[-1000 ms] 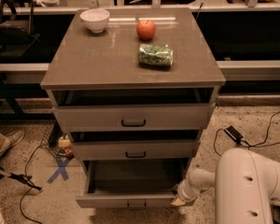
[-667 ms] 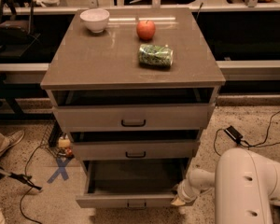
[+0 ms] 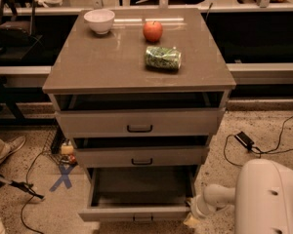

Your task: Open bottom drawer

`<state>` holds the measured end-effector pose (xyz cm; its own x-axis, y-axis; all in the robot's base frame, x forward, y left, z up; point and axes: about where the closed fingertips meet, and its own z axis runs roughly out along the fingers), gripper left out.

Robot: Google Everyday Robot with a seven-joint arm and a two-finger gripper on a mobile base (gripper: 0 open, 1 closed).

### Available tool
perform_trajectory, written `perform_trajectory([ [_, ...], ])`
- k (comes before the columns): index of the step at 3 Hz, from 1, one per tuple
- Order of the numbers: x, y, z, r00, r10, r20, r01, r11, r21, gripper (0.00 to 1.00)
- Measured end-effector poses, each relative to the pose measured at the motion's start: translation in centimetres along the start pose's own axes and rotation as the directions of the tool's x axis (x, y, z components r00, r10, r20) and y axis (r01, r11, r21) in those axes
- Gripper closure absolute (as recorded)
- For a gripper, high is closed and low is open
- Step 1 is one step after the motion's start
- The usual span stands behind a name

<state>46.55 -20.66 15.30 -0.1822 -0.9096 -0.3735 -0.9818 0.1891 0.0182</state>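
Slightly further out: bottom drawer point(image 3: 136, 212) juts camera-ward, jaws beside it.

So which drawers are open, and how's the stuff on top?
Grey-beige bottom drawer: pulled far out, looks empty.
Grey-beige middle drawer: open a little.
Grey-beige top drawer: open a little.
White round bowl: upright.
Green shiny packet: lying down.
Robot's white hand: low, by the bottom drawer's right front corner.

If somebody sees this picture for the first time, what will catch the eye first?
Likely the bottom drawer, pulled far out at the foot of the cabinet. Next, the white arm at lower right, its gripper by the drawer's right front corner. On the cabinet top lie a red apple, a white bowl and a green packet.
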Motion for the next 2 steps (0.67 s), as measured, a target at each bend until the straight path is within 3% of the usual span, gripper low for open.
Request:
perform_trajectory([
  [1,0.1,0.2,-0.1,1.0,0.003,0.001,-0.003,1.0,0.001,0.71],
  [2,1.3,3.1,-1.1,1.0,0.027,0.011,-0.027,0.9996,-0.008,0.93],
])
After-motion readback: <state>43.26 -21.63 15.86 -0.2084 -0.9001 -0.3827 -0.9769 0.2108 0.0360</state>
